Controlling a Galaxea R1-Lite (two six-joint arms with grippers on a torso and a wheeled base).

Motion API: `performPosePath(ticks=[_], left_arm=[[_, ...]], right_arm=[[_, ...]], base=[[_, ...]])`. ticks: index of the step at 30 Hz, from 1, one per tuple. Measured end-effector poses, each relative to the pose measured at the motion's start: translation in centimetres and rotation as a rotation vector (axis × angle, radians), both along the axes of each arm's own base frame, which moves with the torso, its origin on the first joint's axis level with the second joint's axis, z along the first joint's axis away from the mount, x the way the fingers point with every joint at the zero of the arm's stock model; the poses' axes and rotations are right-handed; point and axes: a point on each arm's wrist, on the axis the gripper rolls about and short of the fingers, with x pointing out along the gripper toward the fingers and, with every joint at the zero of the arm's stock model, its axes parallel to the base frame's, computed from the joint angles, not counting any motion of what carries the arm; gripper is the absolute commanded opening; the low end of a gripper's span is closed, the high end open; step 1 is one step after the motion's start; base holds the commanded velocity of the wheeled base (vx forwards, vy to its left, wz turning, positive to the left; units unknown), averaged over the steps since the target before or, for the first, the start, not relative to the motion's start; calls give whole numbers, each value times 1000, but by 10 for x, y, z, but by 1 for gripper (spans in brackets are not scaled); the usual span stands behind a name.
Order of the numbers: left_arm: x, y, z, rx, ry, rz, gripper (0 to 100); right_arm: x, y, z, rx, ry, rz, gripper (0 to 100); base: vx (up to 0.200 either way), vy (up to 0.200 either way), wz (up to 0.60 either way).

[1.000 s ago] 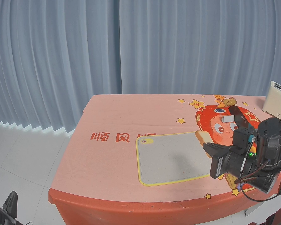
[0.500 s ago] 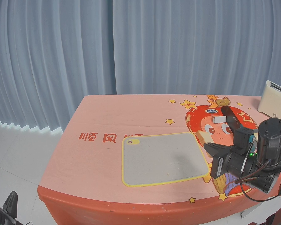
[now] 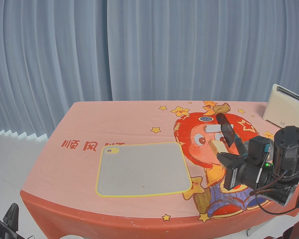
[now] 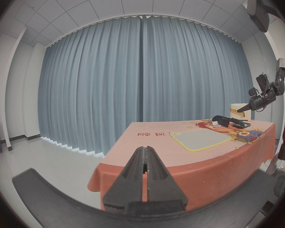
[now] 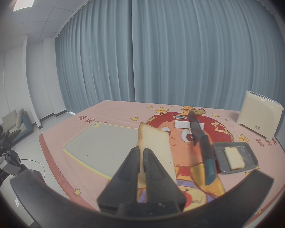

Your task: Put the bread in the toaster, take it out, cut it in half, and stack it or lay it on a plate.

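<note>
Right gripper (image 3: 222,156) (image 5: 142,152): is hovering above the right part of the table, its fingers clenched on the lower edge of a slice of bread.
Bread (image 3: 217,146) (image 5: 157,144): is being held upright on edge in the air, over the printed cartoon figure, between the cutting board and the knife and touching neither.
Left gripper (image 4: 145,157): is hanging low at the robot's left side, well apart from the table, its fingers pressed together with nothing between them.
Cutting board (image 3: 141,170) (image 5: 99,146): grey with a yellow rim, is lying flat near the table's front edge, with nothing on it.
Knife (image 3: 228,130) (image 5: 200,138): dark blade and teal handle, is lying on the tablecloth beyond the gripper, its blade touching a small white block (image 3: 212,128) (image 5: 184,124) and its handle just beside the tray.
Tray (image 5: 219,158): grey and rectangular, is sitting on the table between the knife and the toaster, carrying a second slice (image 5: 233,157) that is lying flat.
Toaster (image 3: 284,107) (image 5: 259,114): cream-coloured, is standing upright at the far right corner of the table, slots facing up.
Table (image 3: 123,123): is wearing a pink cloth with stars and red lettering.
Curtain (image 3: 156,40): grey-blue, is hanging behind the table.
</note>
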Motion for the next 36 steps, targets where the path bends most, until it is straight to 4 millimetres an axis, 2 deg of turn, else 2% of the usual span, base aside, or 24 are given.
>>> performPosePath(ticks=[16, 36], left_arm=[[0, 0, 0, 0, 0, 0, 0], [0, 0, 0, 1, 0, 0, 0]], right_arm=[[1, 0, 1, 2, -3, -4, 0], [2, -4, 3, 4, -12, -25, 0]], base=[[0, -200, 0], [0, 0, 0]])
